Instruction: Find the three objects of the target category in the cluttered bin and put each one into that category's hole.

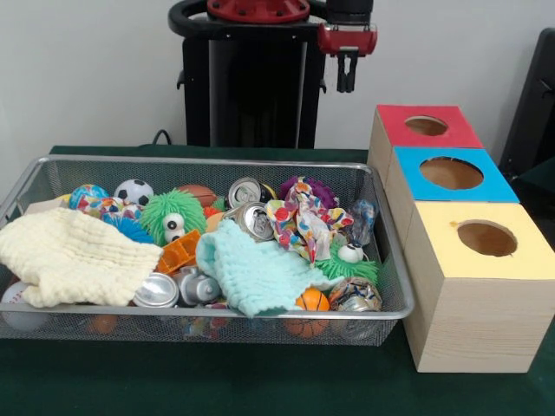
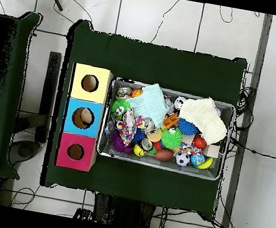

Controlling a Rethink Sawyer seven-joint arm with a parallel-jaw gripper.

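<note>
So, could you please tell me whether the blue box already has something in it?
Not empty: in the overhead view, a pale rounded thing shows through the hole of the blue box. What it is cannot be told.

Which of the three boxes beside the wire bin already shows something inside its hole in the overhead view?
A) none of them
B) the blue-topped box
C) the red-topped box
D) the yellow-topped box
B: in the overhead view the blue-topped box shows a pale object in its hole, while the holes of the yellow-topped box and the red-topped box look dark.
</note>
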